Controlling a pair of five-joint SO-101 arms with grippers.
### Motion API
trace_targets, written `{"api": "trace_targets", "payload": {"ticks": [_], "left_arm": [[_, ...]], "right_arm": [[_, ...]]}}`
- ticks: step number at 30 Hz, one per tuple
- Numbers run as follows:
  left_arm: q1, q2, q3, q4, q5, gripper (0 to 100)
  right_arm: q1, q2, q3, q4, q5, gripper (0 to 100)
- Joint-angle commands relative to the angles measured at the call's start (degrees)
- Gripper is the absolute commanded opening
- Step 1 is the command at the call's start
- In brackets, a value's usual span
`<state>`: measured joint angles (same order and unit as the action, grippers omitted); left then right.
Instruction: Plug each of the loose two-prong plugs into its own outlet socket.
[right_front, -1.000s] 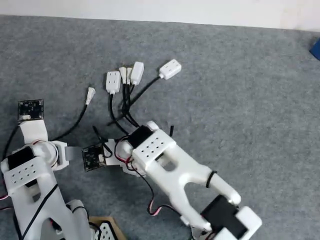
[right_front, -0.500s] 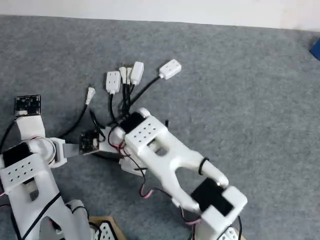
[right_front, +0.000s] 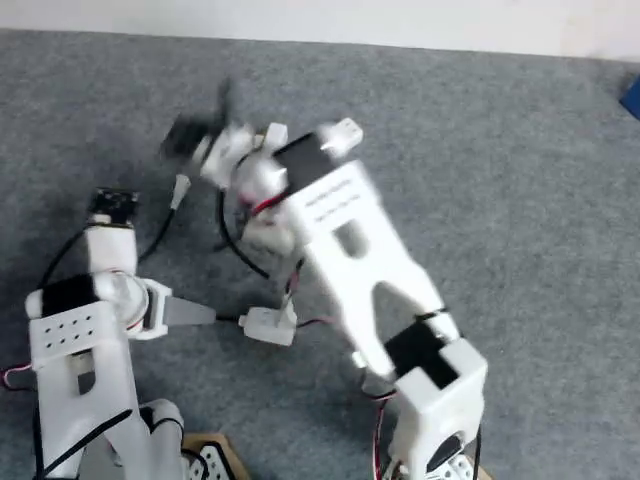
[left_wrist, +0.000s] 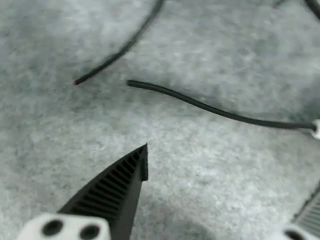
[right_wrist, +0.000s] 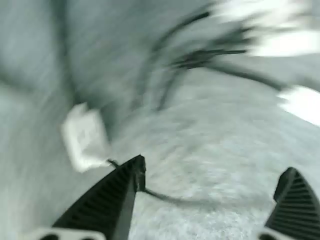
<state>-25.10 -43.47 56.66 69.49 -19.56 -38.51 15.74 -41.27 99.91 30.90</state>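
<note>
An outlet socket (right_front: 268, 325) lies on the carpet (right_front: 520, 200) between our arms. We judge it light and hard-shelled, its cord (left_wrist: 220, 112) limp, best pinched across its body. Left gripper (left_wrist: 225, 175) and right gripper (right_wrist: 215, 165) both have jaws apart, empty.

plug (right_front: 266, 324): on carpet (right_front: 520, 200) | outlet socket (right_front: 345, 130): in front of plug

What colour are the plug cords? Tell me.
Black. The cords show best in the left wrist view, against the grey carpet.
</note>
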Motion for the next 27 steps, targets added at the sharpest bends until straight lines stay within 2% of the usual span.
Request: {"api": "trace_targets", "payload": {"ticks": [1, 5, 10, 14, 17, 20, 24, 27], "left_arm": [[6.5, -0.2, -1.9, 2.0, -2.5, 48], [14.2, -0.2, -2.2, 5.0, -6.8, 48], [22.3, -0.1, -2.2, 4.1, -14.9, 48], [29.6, 1.9, -2.3, -0.2, -15.9, 48], [34.1, 10.3, -5.5, -3.6, -15.8, 48], [36.3, 21.2, -14.5, -3.8, -16.1, 48], [39.1, 33.5, -29.5, 4.0, -16.8, 48], [40.7, 39.5, -35.6, 8.8, -21.3, 48]], "right_arm": [[7.8, -1.8, -5.5, 1.4, -7.1, 38.6], [17.5, -1.8, -2.9, 1.4, -14.8, 38.6], [26.9, -4.0, 13.7, 0.9, -16.3, 38.6], [27.3, -8.6, 34.7, -8.8, -17.1, 38.6], [26.9, -16.3, 52.1, -21.4, -21.6, 38.6], [25.0, -24.1, 67.4, -32.4, -24.5, 38.6], [22.9, -30.3, 80.4, -41.0, -26.3, 38.6], [22.9, -31.0, 83.5, -43.4, -26.2, 38.6]]}}
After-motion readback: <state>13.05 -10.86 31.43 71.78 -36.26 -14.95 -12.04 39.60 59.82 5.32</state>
